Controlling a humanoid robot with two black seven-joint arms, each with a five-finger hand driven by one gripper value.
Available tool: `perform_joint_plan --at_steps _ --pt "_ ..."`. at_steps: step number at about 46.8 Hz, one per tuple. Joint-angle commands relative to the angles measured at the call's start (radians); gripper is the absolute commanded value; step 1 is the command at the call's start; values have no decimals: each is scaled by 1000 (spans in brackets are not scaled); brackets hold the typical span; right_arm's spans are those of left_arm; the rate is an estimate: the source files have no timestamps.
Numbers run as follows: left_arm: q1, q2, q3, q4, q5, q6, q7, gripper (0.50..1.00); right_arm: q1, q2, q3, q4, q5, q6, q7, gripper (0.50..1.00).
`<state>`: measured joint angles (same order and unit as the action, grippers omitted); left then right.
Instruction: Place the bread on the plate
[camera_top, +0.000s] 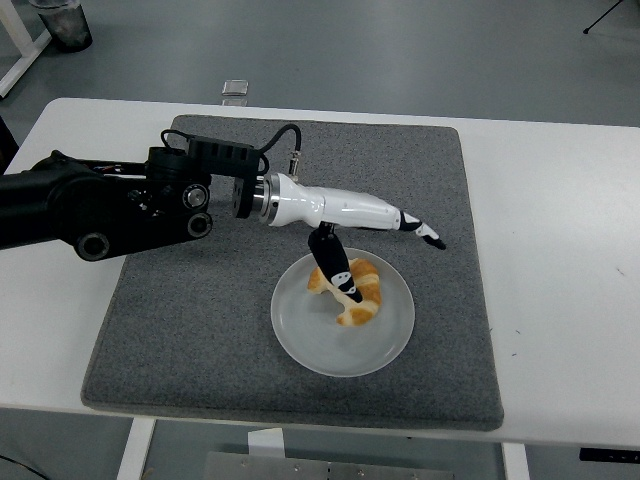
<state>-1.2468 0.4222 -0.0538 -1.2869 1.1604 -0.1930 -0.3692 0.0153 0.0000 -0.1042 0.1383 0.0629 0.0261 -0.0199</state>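
A golden croissant (357, 294) lies on the round frosted plate (302, 338), towards its upper right part. My left hand (380, 245) hangs above the plate with its fingers (425, 232) stretched out flat to the right and its thumb (335, 268) pointing down in front of the bread. The hand is open and holds nothing. Its black forearm (110, 205) reaches in from the left edge. The right arm does not show.
The plate sits on a dark grey mat (400, 170) covering the middle of the white table (560, 230). A small clear object (236, 90) lies on the floor beyond the table's far edge. A dark bin (62, 22) stands at the top left.
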Motion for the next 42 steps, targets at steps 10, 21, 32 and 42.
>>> perform_joint_plan --at_steps 10,21,32,42 --pt "-5 -8 -121 118 -457 4 1 990 0 0 0 0 0 0 0 952" --pt "-33 -88 -222 371 -843 17 32 990 0 0 0 0 0 0 0 952" --pt "-33 -83 -276 478 -1004 33 110 992 0 0 1 0 0 0 0 952" --pt "-14 -48 -304 514 -1209 83 130 992 0 0 0 0 0 0 0 952"
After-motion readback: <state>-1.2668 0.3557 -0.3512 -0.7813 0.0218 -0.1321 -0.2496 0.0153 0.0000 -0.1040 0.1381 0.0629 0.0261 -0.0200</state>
